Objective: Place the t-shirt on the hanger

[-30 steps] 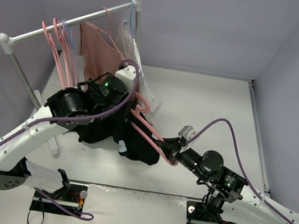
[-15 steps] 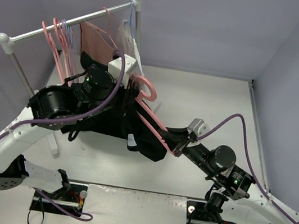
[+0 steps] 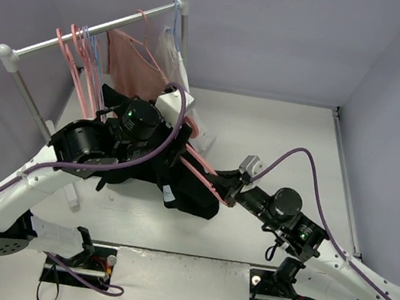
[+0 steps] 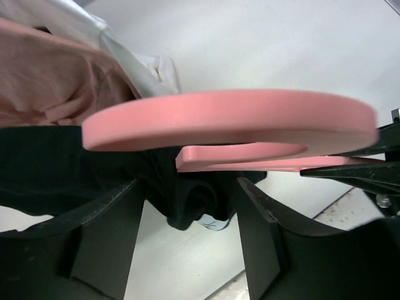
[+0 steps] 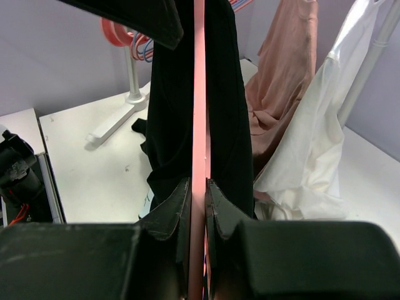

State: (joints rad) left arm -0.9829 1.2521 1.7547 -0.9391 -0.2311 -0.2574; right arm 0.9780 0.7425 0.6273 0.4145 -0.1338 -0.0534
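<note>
The black t-shirt (image 3: 192,198) hangs draped over the pink hanger (image 3: 202,170), its lower folds resting on the table. My right gripper (image 5: 199,184) is shut on the hanger's bar (image 5: 199,94), which I see edge-on with black cloth (image 5: 167,112) falling on both sides. My left gripper (image 4: 187,184) is open, with the hanger's hook (image 4: 231,115) just above its fingers (image 4: 106,231). Nothing sits between them. Beyond them hangs a fold of the t-shirt (image 4: 62,162) with its white label (image 4: 214,222). From above, the left gripper (image 3: 186,134) is mostly hidden under its wrist.
A clothes rack (image 3: 88,41) stands at the back left. It carries several spare pink and lilac hangers (image 3: 80,63), a dusty-pink garment (image 3: 134,63) and a white garment (image 3: 171,54). The rack's foot (image 5: 119,122) lies on the table by the shirt. Walls close in on three sides.
My left gripper has opened from shut and risen slightly. My right gripper has drawn the hanger and shirt slightly back to the left.
</note>
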